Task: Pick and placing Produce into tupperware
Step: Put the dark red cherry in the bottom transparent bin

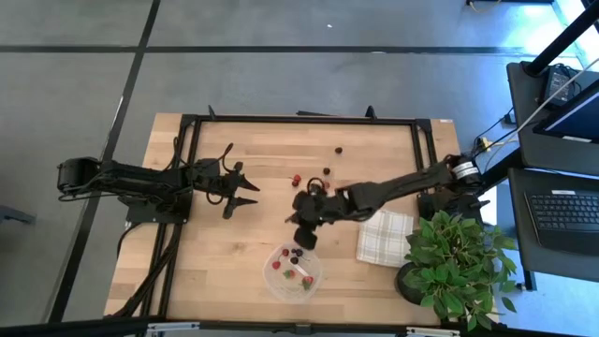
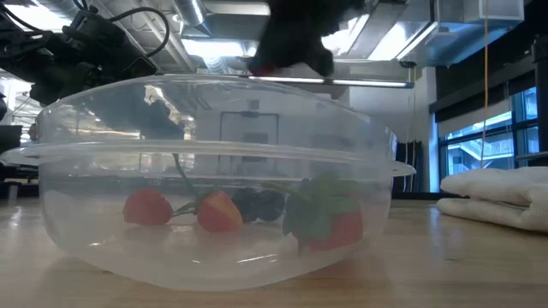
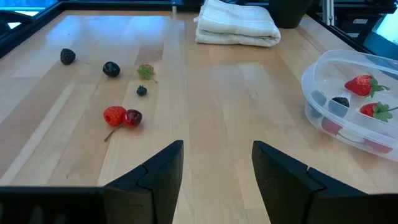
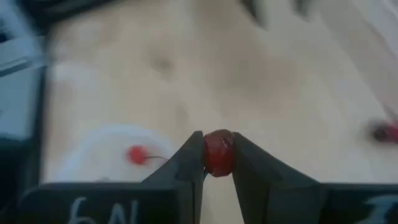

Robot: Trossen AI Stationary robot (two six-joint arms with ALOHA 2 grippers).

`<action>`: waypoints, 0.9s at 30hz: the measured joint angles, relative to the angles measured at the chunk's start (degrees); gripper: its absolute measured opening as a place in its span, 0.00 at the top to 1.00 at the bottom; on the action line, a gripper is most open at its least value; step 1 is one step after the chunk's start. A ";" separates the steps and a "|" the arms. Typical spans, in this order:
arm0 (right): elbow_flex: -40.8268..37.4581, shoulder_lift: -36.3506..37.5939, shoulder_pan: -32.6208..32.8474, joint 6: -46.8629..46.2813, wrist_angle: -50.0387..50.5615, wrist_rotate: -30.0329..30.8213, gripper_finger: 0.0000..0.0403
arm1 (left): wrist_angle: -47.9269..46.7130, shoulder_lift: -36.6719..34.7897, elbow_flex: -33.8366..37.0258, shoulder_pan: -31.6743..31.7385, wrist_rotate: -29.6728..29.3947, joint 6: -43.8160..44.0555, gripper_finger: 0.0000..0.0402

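Now right hand (image 4: 218,163) clenched on red berry (image 4: 218,152) above tupperware (image 1: 292,271), left hand (image 1: 245,194) released.

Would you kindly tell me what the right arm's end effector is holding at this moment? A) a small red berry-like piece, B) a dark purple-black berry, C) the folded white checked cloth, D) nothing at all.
A: in the right wrist view the right end effector is closed on a small round red berry-like piece, pinched between its two dark fingers above the wooden table.
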State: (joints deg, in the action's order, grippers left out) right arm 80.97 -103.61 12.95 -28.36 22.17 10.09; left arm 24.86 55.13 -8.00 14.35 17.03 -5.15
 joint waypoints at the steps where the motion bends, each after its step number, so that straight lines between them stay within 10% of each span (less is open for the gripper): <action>1: 0.41 0.00 0.80 2.24 -1.22 -0.81 0.83 | 0.00 0.00 0.01 0.00 0.00 0.00 0.54; 27: 5.67 -9.80 5.93 7.83 4.57 -9.90 0.84 | 0.02 0.00 0.01 0.00 -0.01 0.01 0.54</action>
State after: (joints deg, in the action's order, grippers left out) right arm 86.64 -113.41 18.88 -20.53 26.73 0.19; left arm 24.88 55.13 -7.99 14.35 17.02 -5.14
